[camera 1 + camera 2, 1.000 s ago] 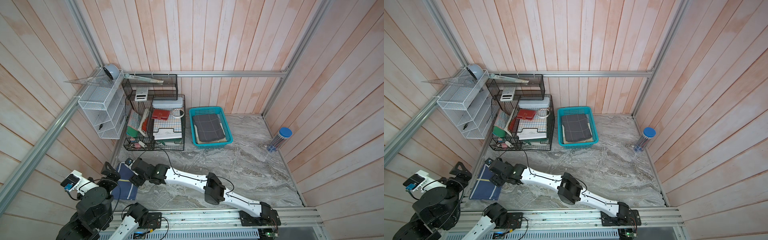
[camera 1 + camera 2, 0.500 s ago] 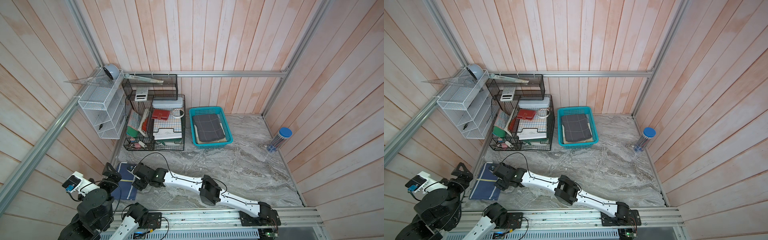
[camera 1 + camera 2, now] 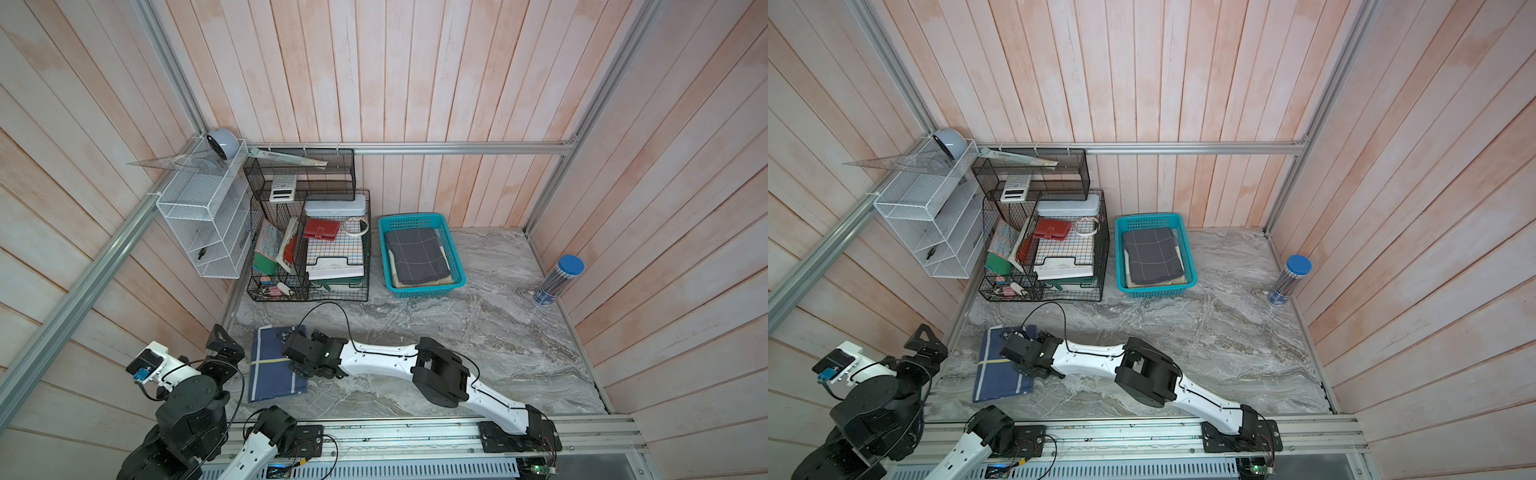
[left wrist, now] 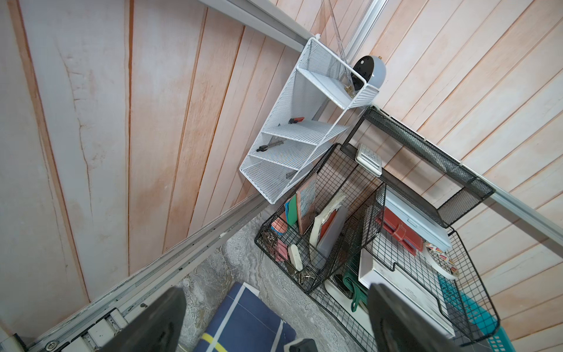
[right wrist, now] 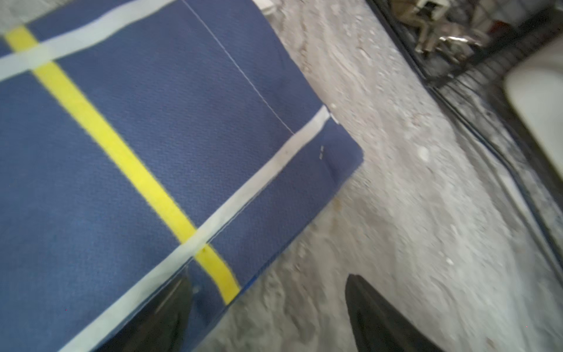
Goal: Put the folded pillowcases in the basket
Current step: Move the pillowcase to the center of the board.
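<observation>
Under my right gripper (image 5: 268, 317) the folded pillowcase (image 5: 137, 167) lies flat on the marble table (image 5: 396, 198), navy with pale bands and one yellow stripe. The jaws are spread wide and straddle the cloth's edge, with one finger (image 5: 164, 317) over the fabric and the other over bare stone. I cannot tell whether either touches. From a top view the pillowcase is a rectangle, and its long axis runs crosswise to the right gripper's reach, from the rail side toward the black wire organiser (image 3: 309, 299). The yellow stripe crosses the short way and points straight at the gripper. My left gripper (image 3: 224, 345) hangs raised just beside the cloth's opposite long edge, also wide apart and holding nothing. One corner of the pillowcase shows between its fingers in the left wrist view. The basket (image 3: 413, 217) stands well beyond the right gripper, beside the organiser, with a grey checked cloth (image 3: 417, 257) folded inside it.
</observation>
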Tool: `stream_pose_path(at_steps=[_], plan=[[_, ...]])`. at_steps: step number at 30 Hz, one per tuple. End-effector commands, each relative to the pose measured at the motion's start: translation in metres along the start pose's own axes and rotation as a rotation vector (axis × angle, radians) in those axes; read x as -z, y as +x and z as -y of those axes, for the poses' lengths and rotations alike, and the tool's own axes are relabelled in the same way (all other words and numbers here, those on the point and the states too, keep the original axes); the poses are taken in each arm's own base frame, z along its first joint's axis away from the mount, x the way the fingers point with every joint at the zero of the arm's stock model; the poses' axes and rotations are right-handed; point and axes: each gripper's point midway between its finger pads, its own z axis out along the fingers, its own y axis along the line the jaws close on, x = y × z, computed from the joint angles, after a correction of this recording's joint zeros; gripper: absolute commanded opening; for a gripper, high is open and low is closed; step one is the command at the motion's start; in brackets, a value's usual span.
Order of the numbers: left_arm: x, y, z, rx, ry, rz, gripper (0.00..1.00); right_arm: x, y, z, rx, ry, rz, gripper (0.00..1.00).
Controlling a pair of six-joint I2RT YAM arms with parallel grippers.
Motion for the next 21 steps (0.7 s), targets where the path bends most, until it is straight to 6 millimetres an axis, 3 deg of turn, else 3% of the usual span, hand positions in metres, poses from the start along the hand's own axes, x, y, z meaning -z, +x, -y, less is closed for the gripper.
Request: stream_pose_path(at_steps=[1, 8, 11, 13, 16, 21], plan=[[-0.008, 0.009, 0.011, -0.065, -0.010, -0.032, 0.99, 0.015, 0.028, 0.040, -0.002, 0.139, -0.026, 0.86], [-0.022, 0.021, 0.028, -0.168, -0.058, -0.086, 1.00, 0.059, 0.103, 0.104, -0.237, 0.114, -0.111, 0.86], [-0.027, 0.029, 0.035, -0.193, -0.057, -0.114, 1.00, 0.076, 0.119, 0.117, -0.241, 0.151, -0.115, 0.86], [-0.031, 0.033, 0.039, -0.219, -0.064, -0.131, 1.00, 0.085, 0.118, 0.120, -0.261, 0.152, -0.101, 0.86], [-0.034, 0.036, 0.041, -0.237, -0.094, -0.145, 1.00, 0.094, 0.099, 0.119, -0.311, 0.117, -0.043, 0.86], [-0.041, 0.057, 0.055, -0.174, -0.050, -0.209, 1.00, 0.083, 0.060, 0.095, -0.309, -0.009, 0.009, 0.86]])
